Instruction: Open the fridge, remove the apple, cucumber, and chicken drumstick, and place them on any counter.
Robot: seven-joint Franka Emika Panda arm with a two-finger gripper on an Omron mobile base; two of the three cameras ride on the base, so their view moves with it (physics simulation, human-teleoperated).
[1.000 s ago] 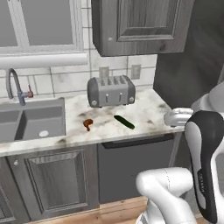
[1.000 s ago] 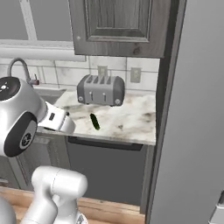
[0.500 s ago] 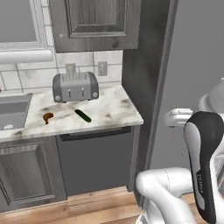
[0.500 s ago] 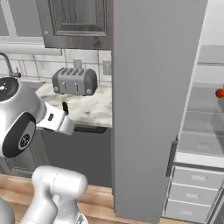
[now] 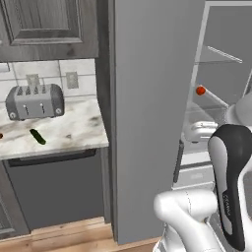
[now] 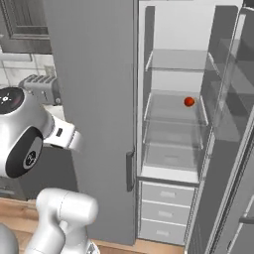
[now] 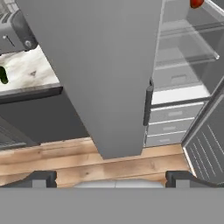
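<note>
Fridge (image 6: 94, 99) stands with its right door swung open; the left door is closed and fills the middle of the hand view. The white interior and glass shelves are exposed.

The apple (image 6: 189, 101) sits on a middle glass shelf, toward the back right of the open compartment. In the hand view we see the apple (image 7: 197, 3) at about 1 o'clock, at the very top edge, partly cut off. In the left base view the apple (image 5: 200, 90) lies at about 2 o'clock from picture centre, past the edge of the closed door.

The gripper (image 7: 111, 177) points down and forward at the wooden floor and the foot of the closed door; only the two dark fingertips (image 7: 41, 178) show at the bottom of the hand view. They stand well apart, jaws spread wide, nothing between them.

Key relation: the apple is well apart from the jaws, up and to the right. It is round, so we see no preferred grasp axis. We judge the hand must lift and swing right around the door edge to reach the shelf.

The cucumber (image 5: 37, 136) already lies on the counter (image 5: 74, 133), in front of the toaster (image 5: 35, 101), long axis running roughly 11 to 5 o'clock. The drumstick we cannot make out clearly; a small reddish speck sits at the left edge of the counter.
</note>
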